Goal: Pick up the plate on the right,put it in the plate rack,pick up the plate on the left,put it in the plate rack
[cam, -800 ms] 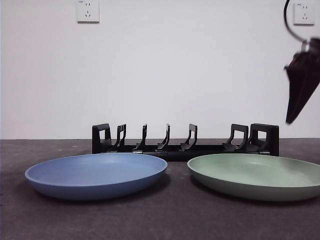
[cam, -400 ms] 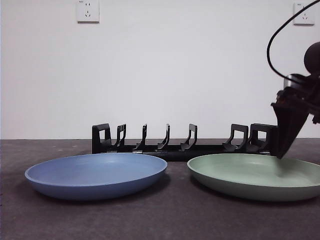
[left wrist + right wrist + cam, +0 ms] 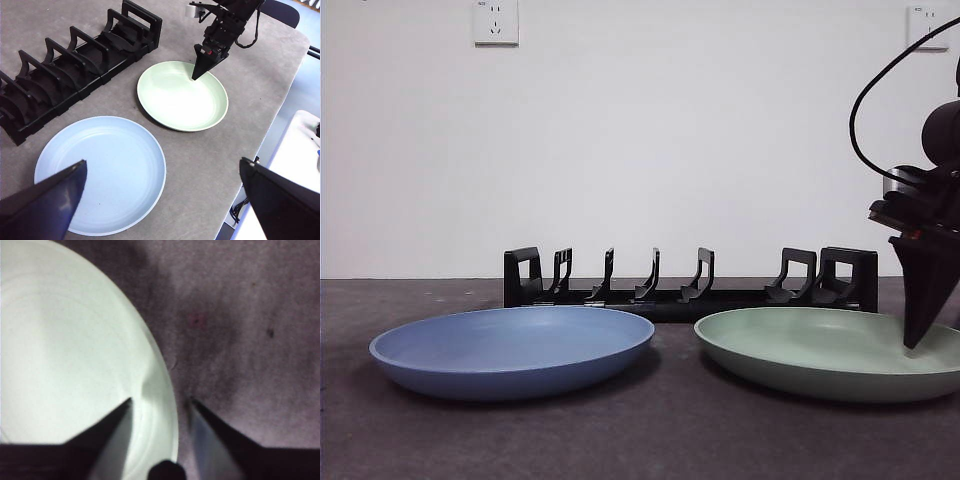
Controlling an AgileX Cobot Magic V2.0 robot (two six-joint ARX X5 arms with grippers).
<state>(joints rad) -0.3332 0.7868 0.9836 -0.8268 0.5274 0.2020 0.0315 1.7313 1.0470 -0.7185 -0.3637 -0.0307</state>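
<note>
Grey surface (image 3: 650, 440): right hand (image 3: 159, 402), jaws narrowly parted, straddles green plate (image 3: 830, 350) rim; left hand (image 3: 160, 200) hangs wide open.

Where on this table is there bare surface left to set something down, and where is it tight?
Bare grey table runs along the near edge, in front of the blue plate and green plate. The strip between the plates is narrow. Behind them the plate rack sits close. The right gripper straddles the green plate's rim, jaws open; the left gripper waits high, open.
</note>
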